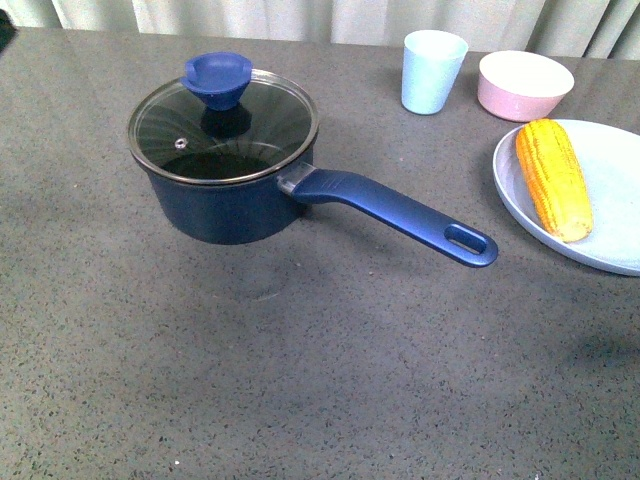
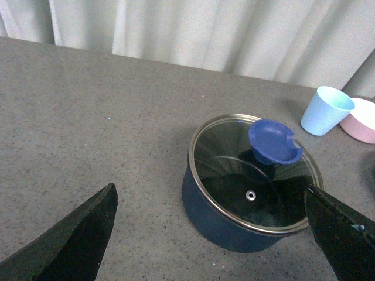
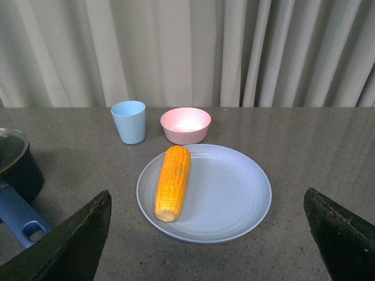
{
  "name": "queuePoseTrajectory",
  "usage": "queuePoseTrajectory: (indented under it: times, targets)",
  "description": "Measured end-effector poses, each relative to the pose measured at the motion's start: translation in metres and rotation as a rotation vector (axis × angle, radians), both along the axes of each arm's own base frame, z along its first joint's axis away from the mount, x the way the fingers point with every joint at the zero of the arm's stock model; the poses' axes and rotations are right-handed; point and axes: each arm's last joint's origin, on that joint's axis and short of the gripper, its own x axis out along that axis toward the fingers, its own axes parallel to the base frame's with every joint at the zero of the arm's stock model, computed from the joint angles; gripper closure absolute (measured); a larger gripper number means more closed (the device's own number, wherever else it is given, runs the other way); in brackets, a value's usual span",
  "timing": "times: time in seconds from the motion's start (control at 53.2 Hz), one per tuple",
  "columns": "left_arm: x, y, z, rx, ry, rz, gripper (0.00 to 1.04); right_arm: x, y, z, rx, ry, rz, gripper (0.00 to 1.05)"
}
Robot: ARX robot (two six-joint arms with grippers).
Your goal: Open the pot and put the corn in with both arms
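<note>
The navy-blue pot (image 1: 225,205) stands on the grey table at the left, closed by a glass lid (image 1: 223,128) with a blue knob (image 1: 216,79); its long handle (image 1: 400,212) points right. The corn (image 1: 553,178) lies on a pale blue plate (image 1: 610,250) at the right edge. Only a small bit of my left arm shows in the front view, at the top left edge. In the left wrist view my left gripper (image 2: 214,234) is open, apart from the pot (image 2: 228,225) and its knob (image 2: 274,142). In the right wrist view my right gripper (image 3: 205,234) is open, short of the corn (image 3: 173,182) on the plate (image 3: 234,199).
A light blue cup (image 1: 433,70) and a pink bowl (image 1: 524,85) stand at the back right, behind the plate. White curtains hang behind the table's far edge. Bare grey tabletop (image 1: 300,380) stretches in front of the pot.
</note>
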Motion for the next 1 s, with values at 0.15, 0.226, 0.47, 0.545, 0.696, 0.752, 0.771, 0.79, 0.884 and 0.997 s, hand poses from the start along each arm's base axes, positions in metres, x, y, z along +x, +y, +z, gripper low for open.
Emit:
queuePoseTrajectory:
  times: [0.15, 0.226, 0.47, 0.545, 0.696, 0.752, 0.771, 0.79, 0.884, 0.997]
  targets:
    - [0.026, -0.009, -0.008, -0.002, 0.03, -0.041, 0.09, 0.0, 0.0, 0.0, 0.0, 0.0, 0.0, 0.09]
    - [0.035, -0.013, -0.009, -0.002, 0.033, -0.053, 0.09, 0.0, 0.0, 0.0, 0.0, 0.0, 0.0, 0.09]
    - [0.06, -0.031, -0.019, 0.002, 0.054, -0.105, 0.09, 0.0, 0.0, 0.0, 0.0, 0.0, 0.0, 0.09]
    - [0.066, -0.036, -0.022, 0.009, 0.057, -0.119, 0.09, 0.0, 0.0, 0.0, 0.0, 0.0, 0.0, 0.09]
    - [0.076, -0.046, -0.027, 0.021, 0.056, -0.148, 0.09, 0.0, 0.0, 0.0, 0.0, 0.0, 0.0, 0.09]
    - [0.079, -0.049, -0.029, 0.027, 0.057, -0.158, 0.09, 0.0, 0.0, 0.0, 0.0, 0.0, 0.0, 0.09]
    - [0.08, -0.051, -0.03, 0.028, 0.057, -0.164, 0.09, 0.0, 0.0, 0.0, 0.0, 0.0, 0.0, 0.09]
    - [0.081, -0.051, -0.03, 0.029, 0.057, -0.166, 0.09, 0.0, 0.0, 0.0, 0.0, 0.0, 0.0, 0.09]
    - [0.086, -0.058, -0.034, 0.037, 0.062, -0.191, 0.09, 0.0, 0.0, 0.0, 0.0, 0.0, 0.0, 0.09]
    - [0.091, -0.065, -0.038, 0.046, 0.064, -0.215, 0.09, 0.0, 0.0, 0.0, 0.0, 0.0, 0.0, 0.09]
